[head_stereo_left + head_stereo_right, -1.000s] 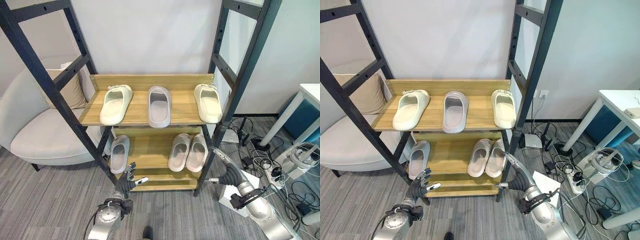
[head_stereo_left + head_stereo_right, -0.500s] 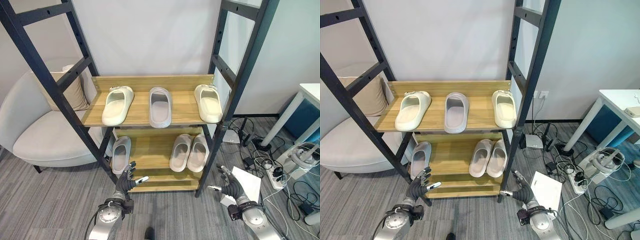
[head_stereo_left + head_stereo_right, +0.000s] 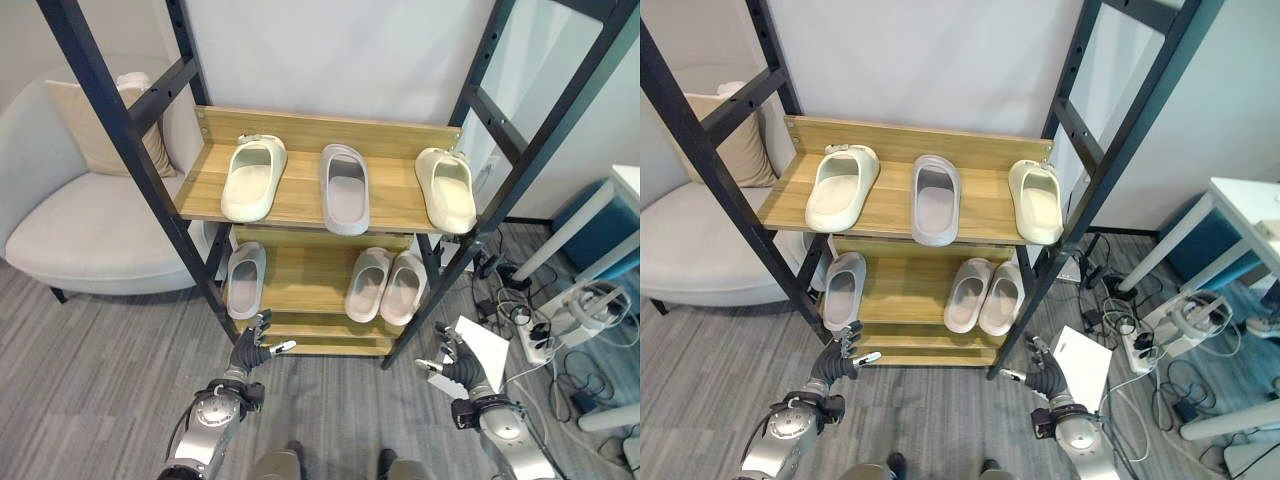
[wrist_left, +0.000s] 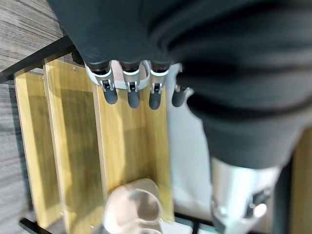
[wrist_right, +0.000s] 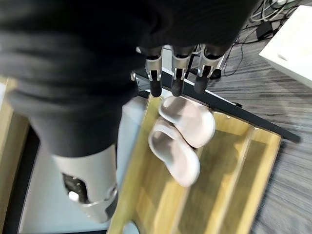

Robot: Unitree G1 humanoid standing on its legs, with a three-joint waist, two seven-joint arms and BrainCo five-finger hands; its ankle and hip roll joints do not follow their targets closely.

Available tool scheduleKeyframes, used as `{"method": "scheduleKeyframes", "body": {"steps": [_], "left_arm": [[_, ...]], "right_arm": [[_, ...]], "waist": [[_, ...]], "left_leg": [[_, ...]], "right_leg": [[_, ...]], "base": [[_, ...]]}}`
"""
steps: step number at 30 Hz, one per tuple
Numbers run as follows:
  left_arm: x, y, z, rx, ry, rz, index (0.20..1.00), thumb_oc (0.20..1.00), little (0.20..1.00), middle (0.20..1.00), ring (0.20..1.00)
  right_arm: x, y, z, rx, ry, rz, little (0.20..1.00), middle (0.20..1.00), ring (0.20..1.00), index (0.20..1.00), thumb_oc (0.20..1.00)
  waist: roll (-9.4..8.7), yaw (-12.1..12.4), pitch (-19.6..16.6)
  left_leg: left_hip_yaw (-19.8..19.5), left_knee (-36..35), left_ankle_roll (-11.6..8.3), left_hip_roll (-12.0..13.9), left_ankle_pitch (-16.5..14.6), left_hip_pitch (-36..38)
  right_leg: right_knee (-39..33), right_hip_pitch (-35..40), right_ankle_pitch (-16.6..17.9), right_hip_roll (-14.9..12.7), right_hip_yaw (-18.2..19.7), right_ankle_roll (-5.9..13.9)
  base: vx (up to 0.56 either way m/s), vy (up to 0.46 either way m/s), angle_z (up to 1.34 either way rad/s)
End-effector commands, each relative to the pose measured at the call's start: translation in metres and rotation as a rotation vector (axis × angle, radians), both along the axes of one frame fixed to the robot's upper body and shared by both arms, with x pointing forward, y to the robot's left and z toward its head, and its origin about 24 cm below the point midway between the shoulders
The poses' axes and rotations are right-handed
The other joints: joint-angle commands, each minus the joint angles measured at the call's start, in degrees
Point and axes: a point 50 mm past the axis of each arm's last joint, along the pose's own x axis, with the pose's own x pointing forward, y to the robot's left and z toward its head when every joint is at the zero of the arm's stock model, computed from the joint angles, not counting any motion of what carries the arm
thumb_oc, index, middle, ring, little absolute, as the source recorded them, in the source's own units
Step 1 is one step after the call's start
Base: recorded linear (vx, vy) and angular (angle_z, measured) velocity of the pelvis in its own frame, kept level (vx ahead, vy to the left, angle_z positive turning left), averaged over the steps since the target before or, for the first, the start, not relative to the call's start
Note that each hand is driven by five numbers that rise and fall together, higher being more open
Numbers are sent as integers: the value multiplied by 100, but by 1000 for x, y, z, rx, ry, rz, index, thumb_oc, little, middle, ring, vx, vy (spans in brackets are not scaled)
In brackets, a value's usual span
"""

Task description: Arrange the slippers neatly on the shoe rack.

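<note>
On the shoe rack (image 3: 330,205), three slippers occupy the upper shelf, two cream slippers (image 3: 252,178) flanking a grey slipper (image 3: 345,187); below, a lone grey slipper (image 3: 245,279) lies well apart from a touching pink pair (image 3: 388,284). Left robot hand (image 3: 253,348) and right robot hand (image 3: 450,362) hover low before the rack, fingers spread, empty, probably poised to regroup mismatched slippers.
</note>
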Motion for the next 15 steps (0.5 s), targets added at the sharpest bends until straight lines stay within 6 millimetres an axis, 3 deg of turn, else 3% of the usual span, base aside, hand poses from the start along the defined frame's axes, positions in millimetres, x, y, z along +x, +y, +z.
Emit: {"method": "scheduleKeyframes", "body": {"steps": [1,2,3,6,7,9,10,14,15], "left_arm": [[8,-7,19,-16,-114,-47,1000,1000,1000,1000,1000],[8,-8,19,-27,-119,-43,1000,1000,1000,1000,1000],[9,-8,20,-27,-120,-43,1000,1000,1000,1000,1000],[7,-7,19,-43,-117,-38,1000,1000,1000,1000,1000],[7,-8,19,-43,-118,-38,1000,1000,1000,1000,1000],[10,-7,21,-42,-127,-26,1000,1000,1000,1000,1000],[10,-7,21,-43,-128,-25,1000,1000,1000,1000,1000],[8,-6,19,-42,-118,-23,1000,1000,1000,1000,1000],[7,-5,17,-33,-105,-18,1000,1000,1000,1000,1000]], "right_arm": [[19,-3,21,17,-128,-20,1000,1000,1000,1000,1000],[17,-6,21,15,-126,-21,1000,1000,1000,1000,1000],[17,-6,21,15,-127,-21,1000,1000,1000,1000,1000],[13,-9,20,21,-116,-8,1000,1000,1000,1000,1000],[13,-10,20,21,-117,-8,1000,1000,1000,1000,1000],[16,-15,24,10,-128,-8,1000,1000,1000,1000,1000],[16,-17,25,8,-130,-13,1000,1000,1000,1000,1000],[13,-27,26,-6,-130,-42,1000,1000,1000,1000,1000],[15,-30,28,-20,-139,-61,1000,1000,1000,1000,1000]], "waist": [[-123,42,-162],[-116,22,-249],[-148,15,-240],[-48,0,-306],[-79,-7,-297],[-79,77,-90],[-112,103,-36],[-164,184,-52],[-78,275,-31]], "left_leg": [[-187,-1143,-237,240,-65,1317],[-229,-1134,-321,362,-94,1346],[-237,-1131,-326,327,-35,1312],[-378,-547,-545,644,-137,1185],[-389,-537,-548,608,-82,1146],[-565,884,-706,449,363,464],[-503,1008,-726,454,479,209],[-148,339,-702,739,468,-185],[-128,-200,-755,1023,980,-515]], "right_leg": [[-1284,150,1318,188,-113,-217],[-1302,236,1273,251,-86,-266],[-1296,204,1322,216,-82,-275],[-1229,452,958,403,-172,-469],[-1225,421,1007,367,-172,-476],[-1262,740,825,421,-221,-664],[-1301,847,758,375,-248,-698],[-1468,1144,607,264,-298,-620],[-1467,1275,474,278,-271,-592]], "base": [[209,-175,69],[117,-130,62],[248,-258,65],[180,-191,51],[99,-115,32],[57,-113,11],[62,-36,7],[154,64,5],[239,170,16]]}}
